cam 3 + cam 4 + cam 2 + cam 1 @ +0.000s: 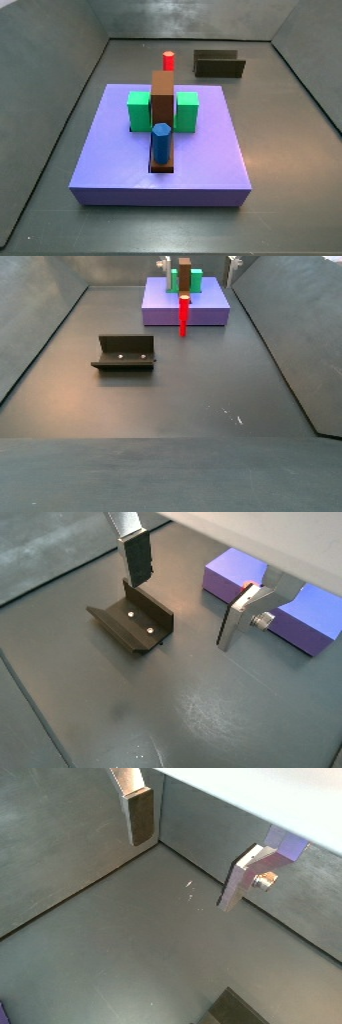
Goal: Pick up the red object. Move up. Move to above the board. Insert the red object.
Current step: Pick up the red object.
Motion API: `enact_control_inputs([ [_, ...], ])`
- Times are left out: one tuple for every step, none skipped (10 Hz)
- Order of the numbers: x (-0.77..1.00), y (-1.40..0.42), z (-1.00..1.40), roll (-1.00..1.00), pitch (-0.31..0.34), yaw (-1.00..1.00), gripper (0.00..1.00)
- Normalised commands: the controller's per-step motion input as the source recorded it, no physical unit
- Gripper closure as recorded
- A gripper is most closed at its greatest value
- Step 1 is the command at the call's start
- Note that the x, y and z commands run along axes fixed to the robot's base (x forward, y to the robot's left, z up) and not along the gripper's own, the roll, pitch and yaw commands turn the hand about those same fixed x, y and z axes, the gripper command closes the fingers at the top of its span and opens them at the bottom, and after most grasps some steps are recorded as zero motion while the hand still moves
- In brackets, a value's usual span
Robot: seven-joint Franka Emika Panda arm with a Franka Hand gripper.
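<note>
The claw is held wide open and empty above the floor; the red object stands ungrasped by the board.

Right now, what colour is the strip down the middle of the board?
Brown, clearest in a side view: strip on the board.

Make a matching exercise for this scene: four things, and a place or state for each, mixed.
1 red object
2 blue peg
3 fixture
4 gripper

a open, empty, over the floor beside the fixture
b upright on the board's brown strip
c dark bracket on the floor
d upright on the floor beside the board

Pairs: 1-d, 2-b, 3-c, 4-a
</note>
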Motion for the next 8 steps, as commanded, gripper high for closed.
enact_control_inputs([
  [0.0,-0.03,0.0,0.0,0.0,0.0,0.0],
  [0.0,-0.02,0.0,0.0,0.0,0.0,0.0],
  [0.0,-0.02,0.0,0.0,0.0,0.0,0.0],
  [0.0,-0.14,-0.02,-0.01,0.0,0.0,0.0],
  [-0.01,-0.5,-0.1,-0.05,0.0,0.0,0.0],
  [-0.35,-0.99,-0.27,0.06,-0.067,0.16,0.0],
  [-0.24,-0.96,-0.28,0.06,-0.021,0.15,0.0],
  [-0.19,-0.95,-0.3,0.07,-0.02,0.13,0.0],
])
